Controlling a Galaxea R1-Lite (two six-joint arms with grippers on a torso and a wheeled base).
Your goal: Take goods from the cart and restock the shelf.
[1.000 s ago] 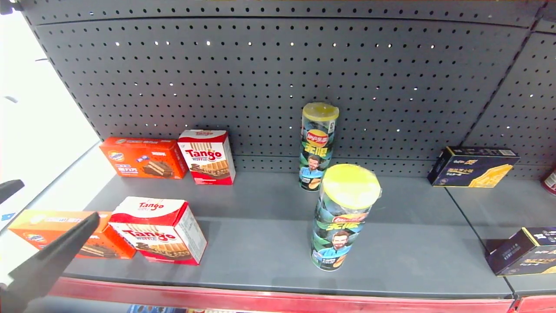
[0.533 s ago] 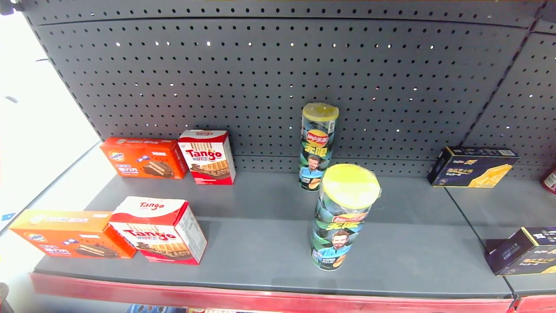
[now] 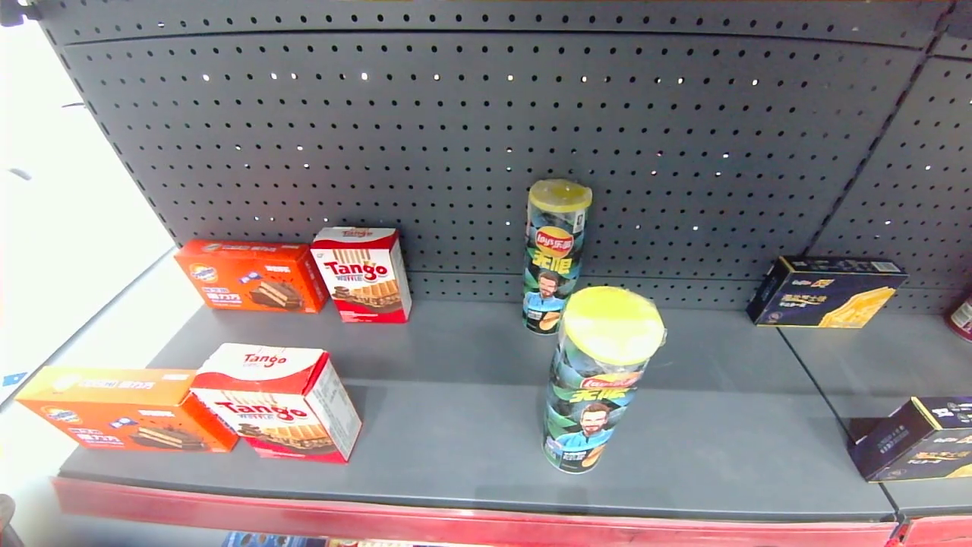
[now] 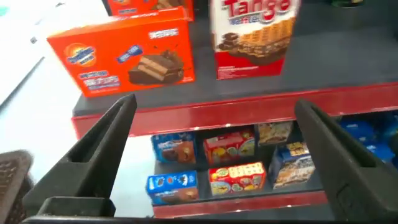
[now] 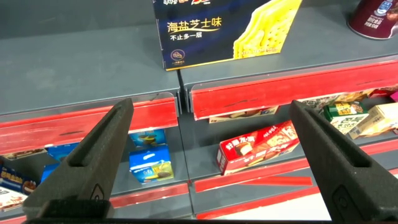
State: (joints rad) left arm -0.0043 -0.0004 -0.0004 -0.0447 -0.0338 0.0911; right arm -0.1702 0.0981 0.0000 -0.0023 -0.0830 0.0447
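– Grey pegboard [image 3: 456, 152] backs the shelf [image 3: 471, 410], whose deck ends in a red front edge [image 3: 456, 520]. What do we see stocked?

– We count two rows. At the robot's left, a rear orange box [image 3: 250, 275] stands just beside a rear wafer box [image 3: 363, 275] against the back. A front orange box [image 3: 121, 409] and a front wafer box [image 3: 277, 403] sit side by side near the lip, the wafer box turned slightly.

– And mid-shelf?

– Both tubes stand upright under yellow lids. The rear chip can [image 3: 556, 257] is by the pegboard. The front chip can [image 3: 600, 380] is nearer us, a little to its right and apart from it. In the neighbouring bay to the right we see a rear dark box [image 3: 828, 292] and a front dark box [image 3: 911, 439].

– Where do we find the grippers?

– The left gripper [image 4: 214, 106] hangs out in front of the red edge, facing the front orange box and front wafer box. Its fingers are spread wide with nothing between them. The right gripper [image 5: 211, 107] faces the right bay's edge, with the front dark box beyond it. It too is spread wide and empty.

– Anything lower down?

– Small snack packs [image 4: 230, 165] line the tier beneath.
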